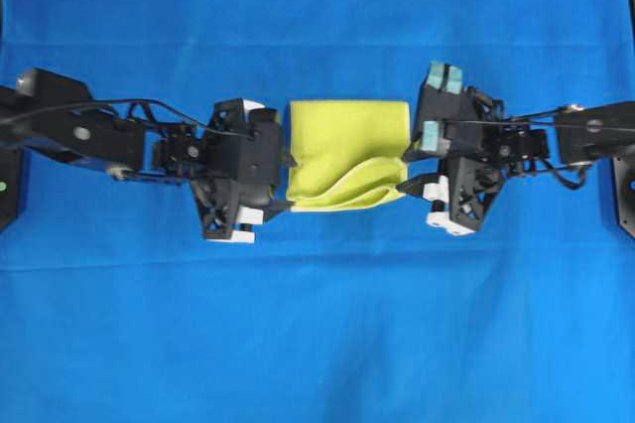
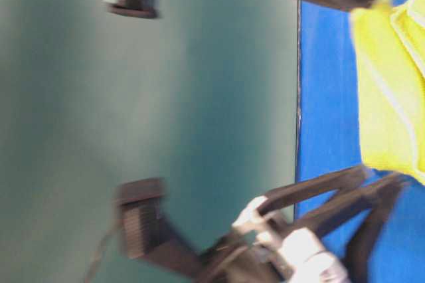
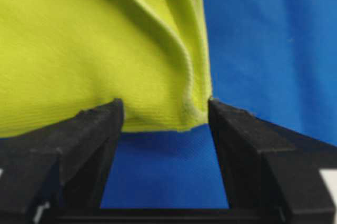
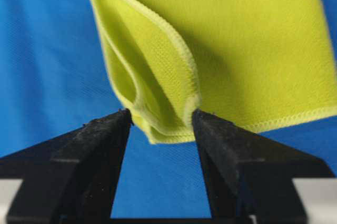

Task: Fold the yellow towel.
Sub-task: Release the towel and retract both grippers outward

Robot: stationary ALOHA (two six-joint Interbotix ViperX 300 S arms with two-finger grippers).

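left gripper: jaws open, straddling yellow towel corner at lower frame, ready to pinch
right gripper: jaws open around layered corner

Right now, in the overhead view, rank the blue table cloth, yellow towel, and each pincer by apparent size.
1. Blue table cloth
2. Yellow towel
3. Left pincer and right pincer: too alike to rank.
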